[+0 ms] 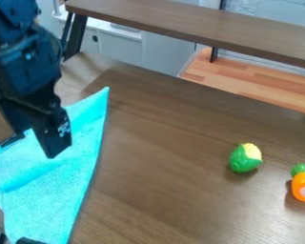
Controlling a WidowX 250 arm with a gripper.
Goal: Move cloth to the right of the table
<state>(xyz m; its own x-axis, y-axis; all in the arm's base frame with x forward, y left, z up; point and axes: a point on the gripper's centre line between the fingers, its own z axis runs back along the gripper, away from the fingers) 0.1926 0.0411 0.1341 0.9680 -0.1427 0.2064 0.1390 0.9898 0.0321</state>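
With twelve at the top of the camera view, we judge the step in hand to be securing the cloth (53, 190) for its trip towards three o'clock. We want a firm bite on a raised fold rather than a skim over flat fabric, and we press no harder on the brown table (161, 157) than the pinch needs. Once the hold is sure, we do well to lift until the trailing edge clears the wood, then travel slowly so that the loose part doesn't swing. The toy corn (245, 158) and the toy carrot (303, 185) both sit near four o'clock, the carrot farther out, so a low sweep could drag them along; we favour a higher path and a gentle lowering.

The black gripper (48, 143) is near nine o'clock, over the upper part of the cloth. We cannot tell whether it is released, clenched or grasping the fabric. The cloth lies on the table's left side, around eight o'clock: from the gripper, its pointed corner reaches towards one o'clock, and most of its spread runs down towards six.
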